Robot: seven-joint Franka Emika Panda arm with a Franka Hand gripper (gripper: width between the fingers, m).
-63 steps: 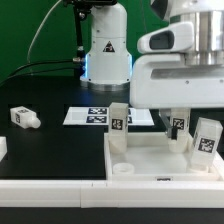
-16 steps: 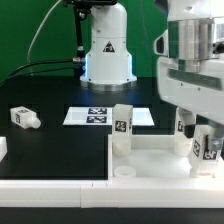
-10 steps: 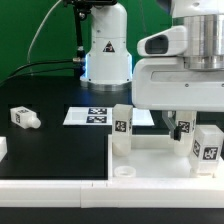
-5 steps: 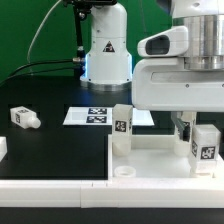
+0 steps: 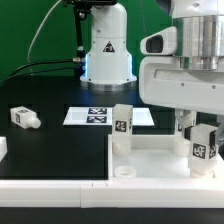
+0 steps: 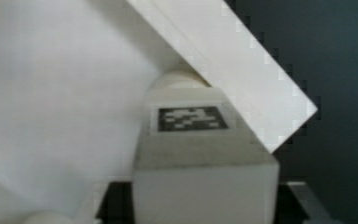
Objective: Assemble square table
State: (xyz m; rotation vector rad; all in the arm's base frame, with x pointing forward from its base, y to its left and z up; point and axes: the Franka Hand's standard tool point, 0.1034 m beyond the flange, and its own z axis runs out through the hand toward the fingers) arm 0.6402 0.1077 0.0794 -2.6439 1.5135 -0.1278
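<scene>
Jaws drawn in since a second ago; my gripper [image 5: 197,128] now clenched on upright leg [image 5: 205,142], its tag face showing between jaws; leg stands inside square table top [image 5: 150,158], by raised rim, over corner socket, I judge; grip on both flanks so it can be turned home; second leg [image 5: 121,125] upright, well apart from jaws; loose leg [image 5: 24,118] farther off, waiting.

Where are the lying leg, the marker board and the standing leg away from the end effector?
lying leg [image 5: 24,118], exterior view, middle of body.
marker board [image 5: 96,114], exterior view, printed tag.
standing leg [image 5: 121,125], exterior view, tag face.
</scene>
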